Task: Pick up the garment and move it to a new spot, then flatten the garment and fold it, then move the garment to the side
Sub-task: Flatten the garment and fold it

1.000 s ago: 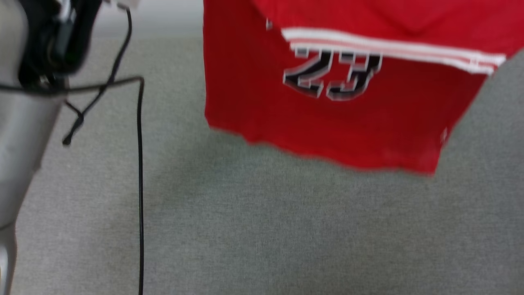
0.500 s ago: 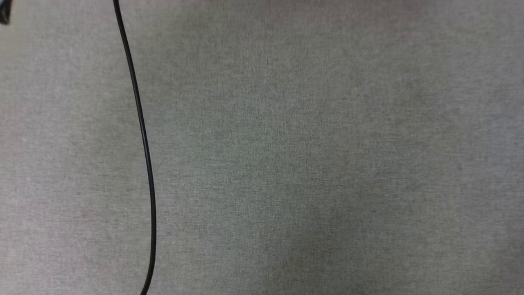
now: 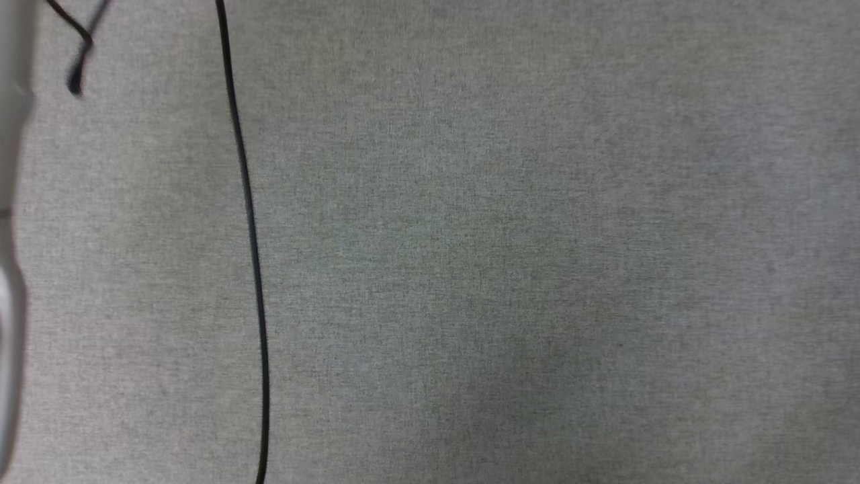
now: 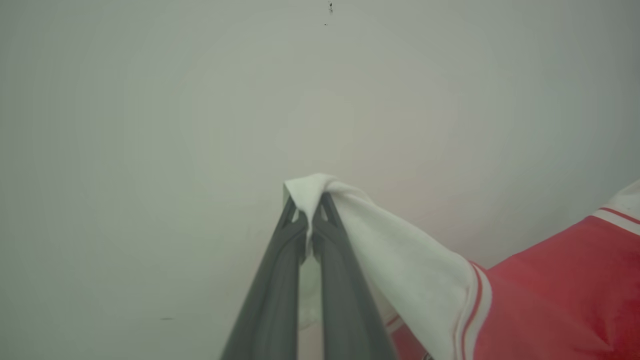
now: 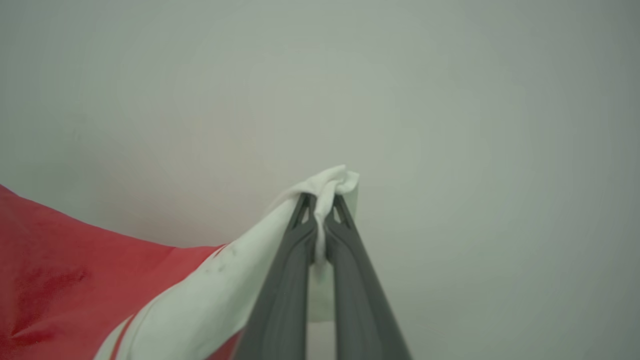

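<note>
soft, even, dim light throughout; faint shadow patches in the head view, corners darkened in wrist views.

Garment (image 4: 560, 295) mostly past the edge.

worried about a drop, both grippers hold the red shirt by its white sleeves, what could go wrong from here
1. The left gripper and right gripper each pinch only a small bunch of white sleeve on the red jersey-style shirt; it might slip free.
2. A thin black cable crosses over the grey fabric surface; the lowered shirt could snag it.
</note>
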Robot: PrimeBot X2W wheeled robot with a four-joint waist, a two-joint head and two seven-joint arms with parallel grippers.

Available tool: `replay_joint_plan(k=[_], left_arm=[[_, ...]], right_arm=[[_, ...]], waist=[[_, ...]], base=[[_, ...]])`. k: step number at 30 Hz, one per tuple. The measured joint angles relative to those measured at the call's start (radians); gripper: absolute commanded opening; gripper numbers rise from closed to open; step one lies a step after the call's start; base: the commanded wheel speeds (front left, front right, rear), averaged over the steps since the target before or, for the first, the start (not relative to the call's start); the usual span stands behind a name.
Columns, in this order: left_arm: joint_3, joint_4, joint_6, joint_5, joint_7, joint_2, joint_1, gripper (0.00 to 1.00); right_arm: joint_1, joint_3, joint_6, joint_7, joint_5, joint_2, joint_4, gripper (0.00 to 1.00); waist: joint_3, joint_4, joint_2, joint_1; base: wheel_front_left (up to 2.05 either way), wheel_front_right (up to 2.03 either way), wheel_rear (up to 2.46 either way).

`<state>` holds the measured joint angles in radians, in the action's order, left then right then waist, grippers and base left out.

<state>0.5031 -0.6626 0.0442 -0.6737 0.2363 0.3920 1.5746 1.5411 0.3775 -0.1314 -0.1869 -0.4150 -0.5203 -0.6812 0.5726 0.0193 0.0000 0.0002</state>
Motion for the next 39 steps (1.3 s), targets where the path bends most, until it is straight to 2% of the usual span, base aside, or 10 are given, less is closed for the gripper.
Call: replay_joint_plan(k=[5,10,22,32,39], left_arm=[[-0.016,0.026,0.001,-0.005,0.02,0.006,-0.133,0.0],[-0.033,0.117,-0.016,-0.007,0.024,0.022,-0.333,0.0],[-0.077,0.349,-0.122,-0.073,0.025,0.049,-0.9,0.0],[-0.102,0.435,-0.187,-0.15,0.019,0.106,-1.274,0.0],[-0.091,0.462,-0.218,-0.182,0.005,0.125,-1.479,0.0]], right_arm=[[-0.103,0.014,0.0,-0.052,-0.027,0.018,-0.016,0.0],[-0.265,0.011,0.0,-0.069,-0.035,0.018,0.022,0.0],[-0.78,-0.08,0.0,-0.076,-0.024,0.076,0.172,0.0],[-1.165,-0.147,0.0,-0.072,-0.036,0.089,0.227,0.0],[-1.406,-0.201,0.0,-0.016,-0.037,0.102,0.288,0.0]], waist=[[-0.036,-0.003,0.0,0.0],[-0.093,-0.003,0.0,-0.0002],[-0.277,0.0,0.0,-0.0004],[-0.423,-0.008,0.0001,-0.0005],[-0.505,-0.008,0.0001,-0.0005]], base=[[0.0,0.0,0.0],[0.0,0.0,0.0],[0.0,0.0,0.0],[0.0,0.0,0.0],[0.0,0.0,0.0]])
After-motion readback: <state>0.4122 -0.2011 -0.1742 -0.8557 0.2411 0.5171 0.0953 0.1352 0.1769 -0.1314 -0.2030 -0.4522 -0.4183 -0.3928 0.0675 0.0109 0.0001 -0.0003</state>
